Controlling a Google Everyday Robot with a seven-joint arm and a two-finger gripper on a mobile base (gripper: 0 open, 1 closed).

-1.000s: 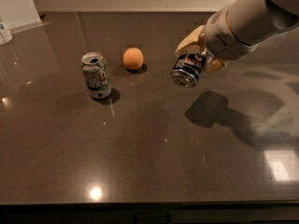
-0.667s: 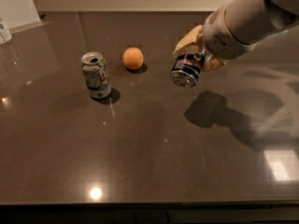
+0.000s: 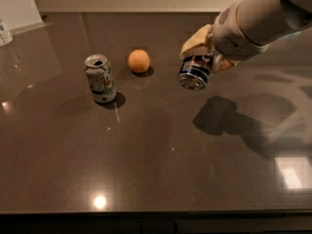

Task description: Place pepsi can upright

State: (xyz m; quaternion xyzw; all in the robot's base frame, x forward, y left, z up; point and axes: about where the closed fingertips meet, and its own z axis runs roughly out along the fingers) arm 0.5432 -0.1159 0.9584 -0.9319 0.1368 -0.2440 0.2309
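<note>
The two tan fingers [image 3: 196, 39] of the gripper [image 3: 207, 55] are squeezed shut on the dark blue pepsi can [image 3: 196, 70] with silver ends. One finger is on the can's top left side. The other finger peeks out on its right.

The can hangs in the air, just under the gripper, and does not touch the table. It is tipped, not straight up. Its long way runs from up and back, inside the gripper, to down and front. The round silver end at the bottom points down and a bit toward the camera.

The fat grey-white arm [image 3: 258, 16] goes up and to the right from the gripper.

Below the gripper and a bit to the right, a dark shadow [image 3: 219, 116] lies on the shiny dark brown table [image 3: 156, 169].

To the left of the gripper, near it, sits a small round orange ball [image 3: 139, 61]. Further left, well apart from the gripper, a pale green-and-white can [image 3: 100, 79] stands straight up with its opened top showing. Nothing stands on the table right under the pepsi can.
</note>
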